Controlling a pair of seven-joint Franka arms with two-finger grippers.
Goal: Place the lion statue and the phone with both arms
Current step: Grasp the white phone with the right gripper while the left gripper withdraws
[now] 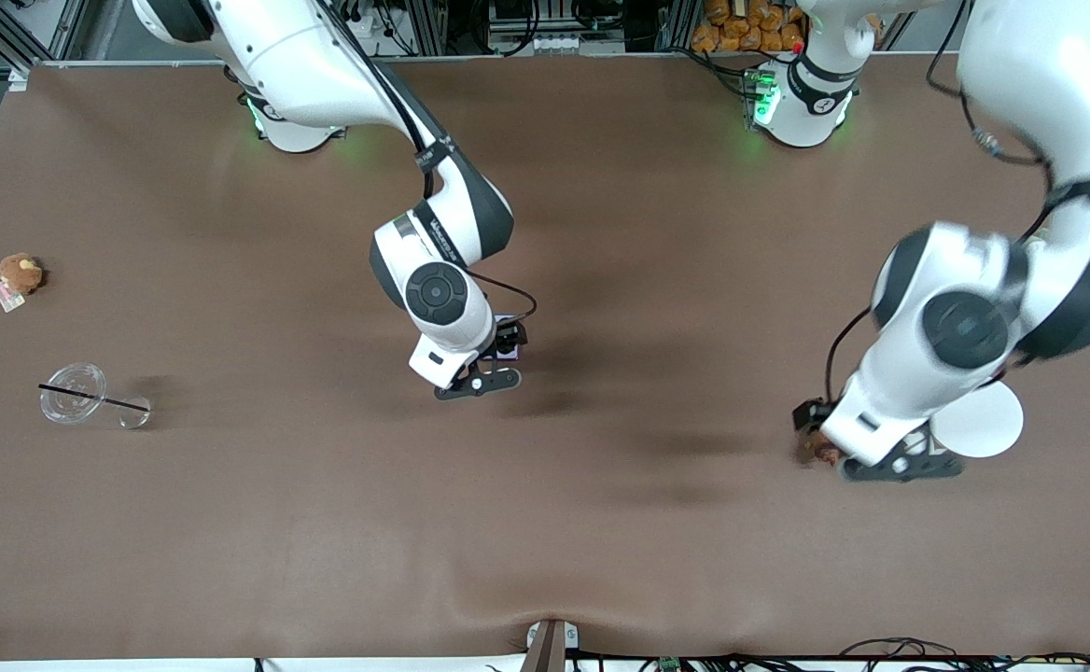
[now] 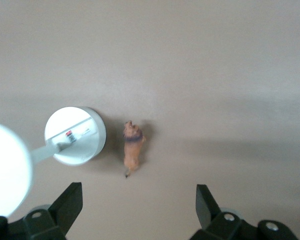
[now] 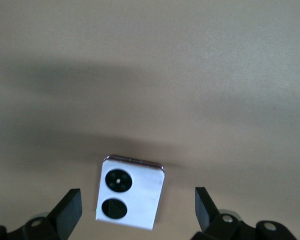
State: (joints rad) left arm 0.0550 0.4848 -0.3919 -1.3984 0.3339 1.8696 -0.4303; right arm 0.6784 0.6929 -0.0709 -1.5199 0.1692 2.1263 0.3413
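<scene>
1. At the frame's left edge a plush (image 1: 20, 273) and a clear cup (image 1: 73, 393) with a straw lie on the table (image 1: 228, 523), well apart from both arms; nothing here needs touching.
2. Centre frame, the right gripper (image 1: 478, 382) hangs low with its jaws spread wide and empty. The phone (image 3: 130, 192) lies flat on the table under it, camera circles up. I judge it not yet picked up; lower straight down around it so neither finger clips its edge.
3. Right of frame, the left gripper (image 1: 901, 465) has its jaws wide apart, holding nothing. The lion (image 2: 132, 148) lies on the table between the fingers' line, just beside a white disc (image 2: 76, 136).
4. The lion looks light and easily knocked. Raise the left gripper vertically, without any sideways sweep toward the disc.
</scene>
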